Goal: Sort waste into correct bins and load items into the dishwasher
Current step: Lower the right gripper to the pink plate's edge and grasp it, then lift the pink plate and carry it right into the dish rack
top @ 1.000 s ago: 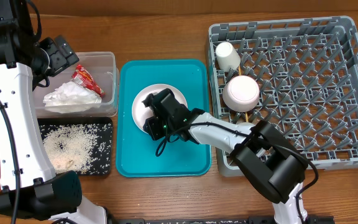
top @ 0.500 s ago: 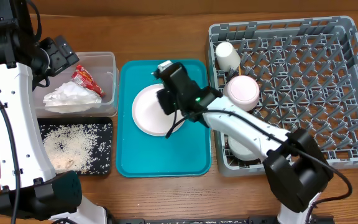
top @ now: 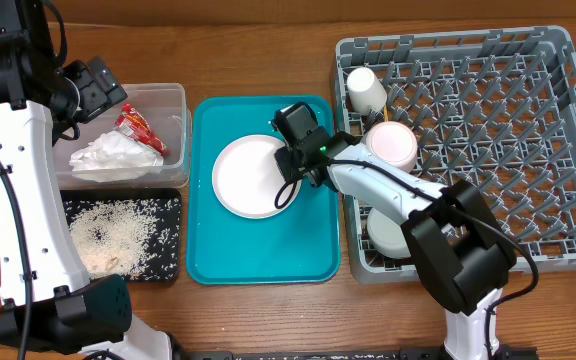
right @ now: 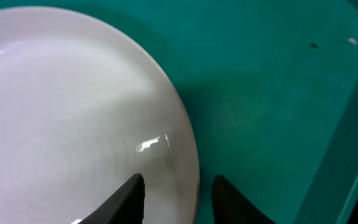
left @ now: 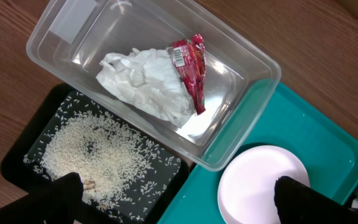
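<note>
Rim grip is my step, I judge. From overhead, my right hand [top: 293,165] sits at the right edge of the pale pink plate [top: 248,178], which lies flat on the teal tray [top: 268,255], apart from the grey dish rack [top: 528,150]. The left wrist view shows my left hand [left: 179,200] wide open and empty, above the clear tub [left: 253,93]. In the right wrist view my fingers [right: 129,196] stand apart astride the plate's rim, gripping nothing yet. I should seat the rim deep between them, close firmly, and tilt the plate up before carrying it.
</note>
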Tool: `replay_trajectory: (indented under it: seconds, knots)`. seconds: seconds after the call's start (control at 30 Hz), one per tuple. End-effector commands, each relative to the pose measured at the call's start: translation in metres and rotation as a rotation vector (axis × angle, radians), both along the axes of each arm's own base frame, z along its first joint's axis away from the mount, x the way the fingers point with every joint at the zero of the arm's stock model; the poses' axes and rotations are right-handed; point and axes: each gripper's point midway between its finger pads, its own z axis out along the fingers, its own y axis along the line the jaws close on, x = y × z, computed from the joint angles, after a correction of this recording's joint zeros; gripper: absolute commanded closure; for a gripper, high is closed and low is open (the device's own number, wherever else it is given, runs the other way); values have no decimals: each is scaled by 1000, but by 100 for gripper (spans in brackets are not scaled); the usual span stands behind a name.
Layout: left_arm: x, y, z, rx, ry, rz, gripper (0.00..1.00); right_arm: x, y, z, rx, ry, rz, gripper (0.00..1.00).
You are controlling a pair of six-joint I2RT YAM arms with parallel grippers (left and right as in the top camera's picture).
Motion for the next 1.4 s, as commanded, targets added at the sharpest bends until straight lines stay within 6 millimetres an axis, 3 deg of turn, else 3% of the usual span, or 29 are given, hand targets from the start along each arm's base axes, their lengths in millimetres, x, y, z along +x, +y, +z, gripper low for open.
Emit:
replay_trajectory:
  seconds: [0.0, 0.13, 0.23, 0.27, 0.3, 0.4, 0.5, 0.63, 0.7, 0.8, 0.87, 0.97, 1.07, 1.17, 1.37]
  knots:
    - [-1, -1, 6, 3, -17, -9, 0, 0, -8, -18, -33, 28, -11, 63]
    - [-1, -1, 6, 3, -17, -9, 0, -9, -3, -21, -13, 68, 13, 63]
    - [-1, -1, 6, 3, -17, -9, 0, -15, 0, -23, 0, 96, 27, 80]
    - [-1, -1, 6, 3, -17, -9, 0, -16, 0, -23, -3, 100, 27, 91]
    - [-1, -1, 6, 3, -17, -9, 0, -16, -1, -23, -5, 103, 27, 96]
    - [-1, -1, 6, 3, -17, -9, 0, -11, 1, -18, 5, 87, 24, 96]
    - [-1, -1, 6, 3, -17, -9, 0, 4, 5, 12, 17, 26, 15, 96]
    - [-1, -1, 6, 3, -17, -9, 0, 34, -10, 102, -22, -153, -70, 96]
    - [-1, -1, 6, 3, -17, -9, 0, 43, -29, 157, -92, -277, -100, 96]
    - [-1, -1, 6, 3, -17, -9, 0, 45, -80, 237, -276, -466, -207, 96]
    - [-1, -1, 6, 3, -17, -9, 0, 37, -123, 281, -430, -571, -326, 96]
    - [-1, -1, 6, 3, -17, -9, 0, 11, -188, 329, -649, -662, -518, 96]
    - [-1, -1, 6, 3, -17, -9, 0, -6, -232, 346, -765, -652, -605, 96]
    - [-1, -1, 6, 3, -17, -9, 0, -9, -267, 344, -792, -609, -690, 96]
    - [-1, -1, 6, 3, -17, -9, 0, 1, -330, 312, -783, -472, -800, 96]
